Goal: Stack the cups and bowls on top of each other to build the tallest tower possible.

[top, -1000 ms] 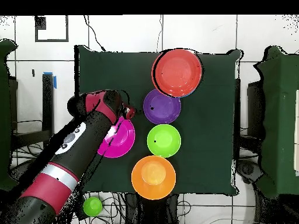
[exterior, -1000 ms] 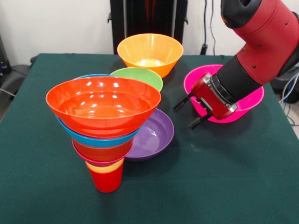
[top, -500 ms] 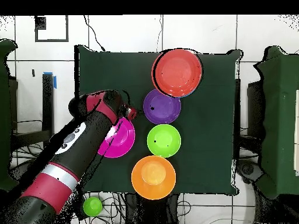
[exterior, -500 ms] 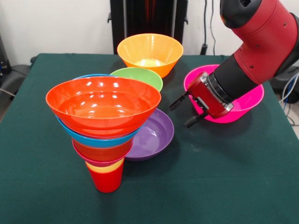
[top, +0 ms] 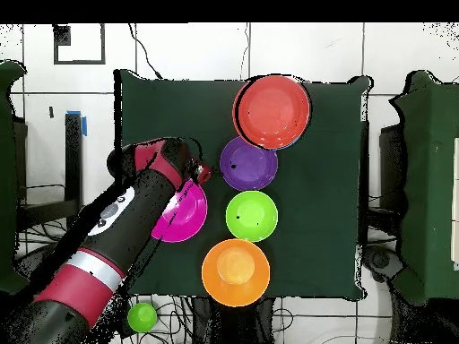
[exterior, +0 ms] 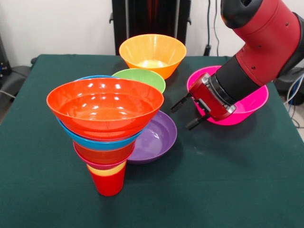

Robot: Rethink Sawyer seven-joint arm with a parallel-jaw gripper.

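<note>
Gripper (exterior: 184,112) spread wide and empty over bare green cloth between the purple bowl (exterior: 154,137) and magenta bowl's (exterior: 247,107) rim.

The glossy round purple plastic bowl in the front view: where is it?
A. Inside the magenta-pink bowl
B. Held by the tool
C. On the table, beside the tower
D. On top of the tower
C: the glossy round purple plastic bowl sits on the green table, right beside the funnel-shaped tower, with nothing in it.
</note>
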